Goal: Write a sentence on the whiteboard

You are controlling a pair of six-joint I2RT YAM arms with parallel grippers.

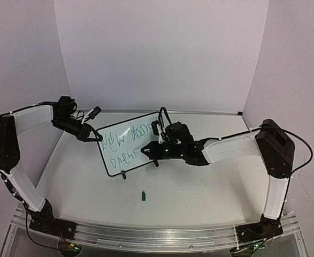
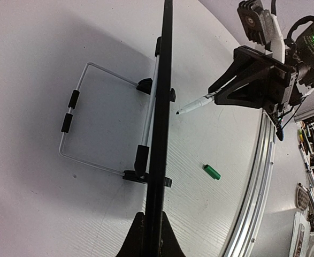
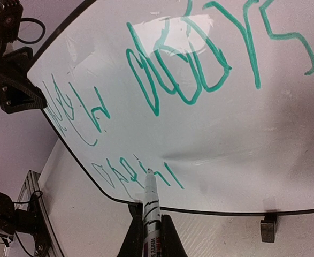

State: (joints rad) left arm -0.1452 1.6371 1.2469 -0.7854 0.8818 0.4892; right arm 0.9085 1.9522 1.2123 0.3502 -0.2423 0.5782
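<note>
Table (image 1: pixel 210 184): carries everything.
Whiteboard (image 1: pixel 129 145): upright mid-table on its feet, left edge clenched by left gripper (image 1: pixel 94 135).
Sentence (image 3: pixel 189 69): two green lines, the second short; judged mid-writing.
Right gripper (image 3: pixel 150 235): clamped on marker (image 3: pixel 150 206), tip just off the board's face at the second line.
Next: press the tip on lightly, beyond the last letter.
Cap (image 1: pixel 144 196): loose, near the board.

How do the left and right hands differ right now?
The left hand clamps the whiteboard's edge; the right hand holds a marker. The left hand sits at the board's side; the right hand faces its front, marker tip just off the board by the lower green line. Both are shut.
</note>
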